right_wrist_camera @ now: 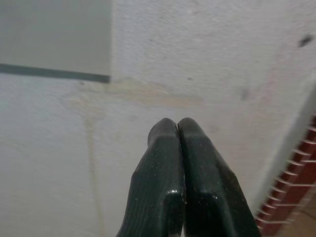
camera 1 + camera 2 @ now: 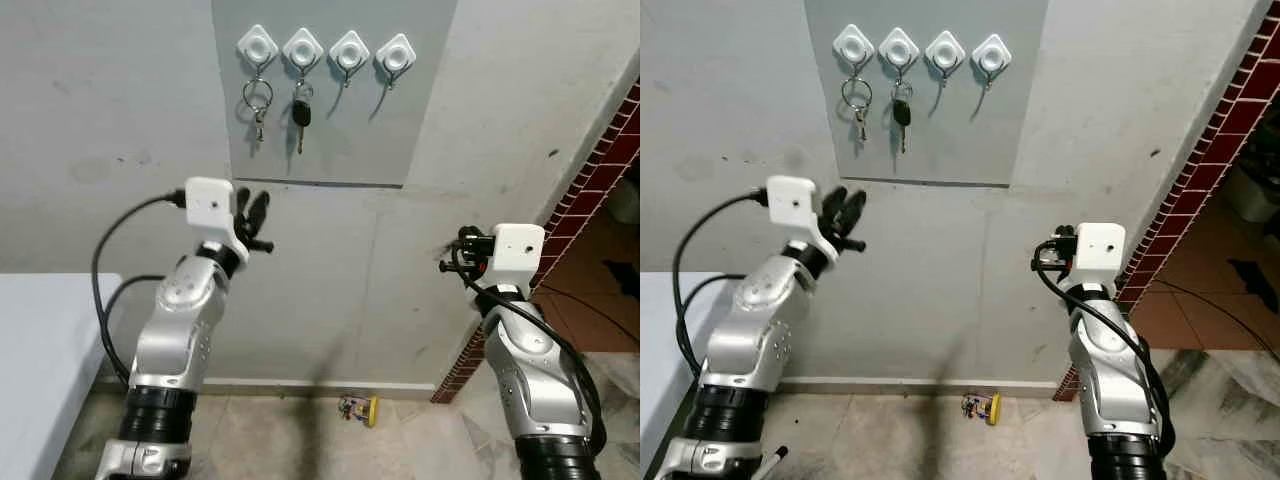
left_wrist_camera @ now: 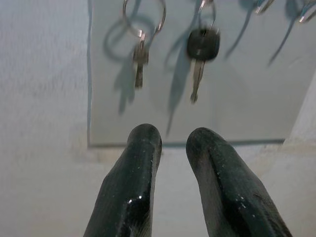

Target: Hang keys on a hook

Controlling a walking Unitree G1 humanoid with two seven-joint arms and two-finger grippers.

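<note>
On the grey panel [image 2: 330, 90] fixed to the rough plaster wall, four white diamond-shaped hooks sit in a row. The leftmost hook [image 2: 257, 45] carries a metal ring with a small silver key [image 2: 258, 110], and the second hook [image 2: 302, 47] carries a key with a black head [image 2: 301, 112]; the third hook [image 2: 349, 50] and fourth hook [image 2: 395, 55] are bare. The left gripper [image 2: 255, 215] is raised below the panel's lower edge, directly under the two hanging keys and apart from them, its two rounded, glossy black fingers [image 3: 138, 182] slightly parted and holding nothing. The left wrist view brings both keys close, showing their shadows on the smooth panel. The right gripper [image 1: 177, 129] is held up lower and well to the right, near the red brick edging [image 2: 590, 165]; its wrist view shows the fingers pressed together, empty, facing bare wall. On the tiled floor by the skirting lies a small yellow object [image 2: 360, 409], too small to identify.
</note>
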